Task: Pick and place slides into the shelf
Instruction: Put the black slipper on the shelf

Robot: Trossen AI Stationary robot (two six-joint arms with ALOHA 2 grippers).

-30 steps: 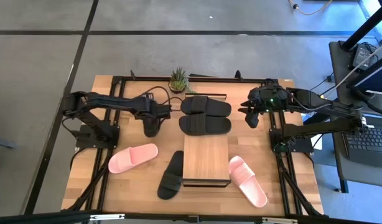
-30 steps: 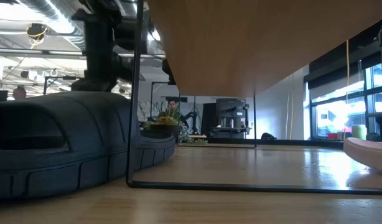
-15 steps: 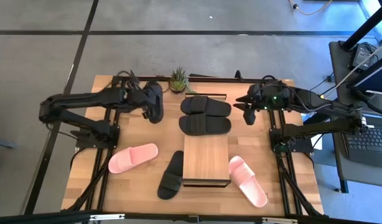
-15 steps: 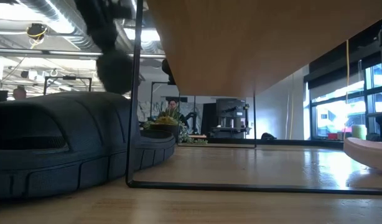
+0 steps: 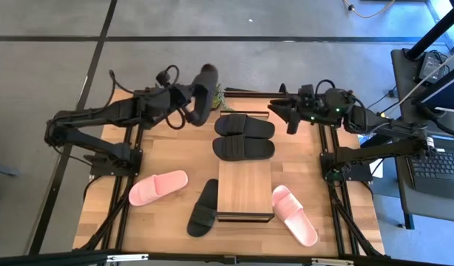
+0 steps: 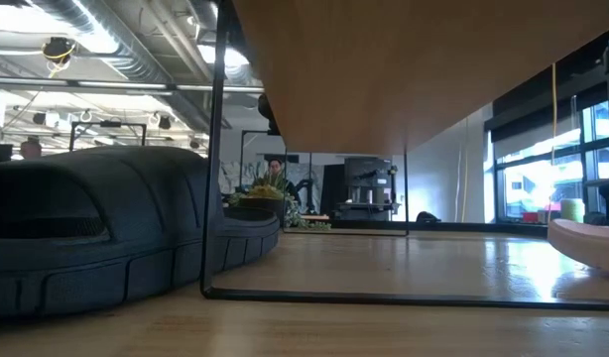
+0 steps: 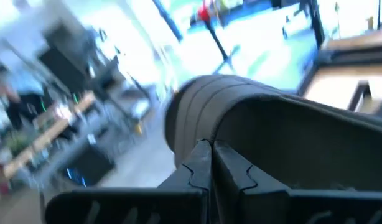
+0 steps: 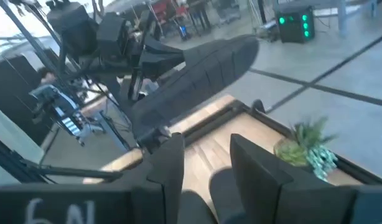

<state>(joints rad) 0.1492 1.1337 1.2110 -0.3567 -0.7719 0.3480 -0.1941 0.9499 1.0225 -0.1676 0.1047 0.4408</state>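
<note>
My left gripper [image 5: 188, 100] is shut on a black slide [image 5: 201, 94], held high over the table's far edge beside the small plant [image 5: 212, 94]. The right wrist view shows that slide [image 8: 197, 68] in the air, tilted. My right gripper [image 5: 284, 117] stands open and level at the far right, nothing between its fingers [image 8: 172, 163]. Two black slides [image 5: 244, 126] [image 5: 244, 148] lie soles down on top of the shelf [image 5: 245, 188]. On the table lie a pink slide [image 5: 158, 187], a black slide [image 5: 203, 208] and another pink slide [image 5: 293, 214]. My left gripper holds the black slide at its long side [image 5: 193, 102], about halfway along. It comes roughly level from the table's left, across the slide. In the left wrist view the closed fingers [image 7: 200, 163] hide the point of contact. The slide is lifted clear and tilted.
The low view looks under the shelf's plank [image 6: 404, 69] past its thin black frame [image 6: 215, 149], with a black slide [image 6: 86, 233] at the left and a pink one [image 6: 592, 243] at the right. The shelf's top holds two black slides.
My left gripper has risen steeply toward the table's far edge and tipped from pointing down to nearly level, carrying the black slide up from table height into the air. My right gripper has tipped up to level and drifted slightly up and toward the far edge.
</note>
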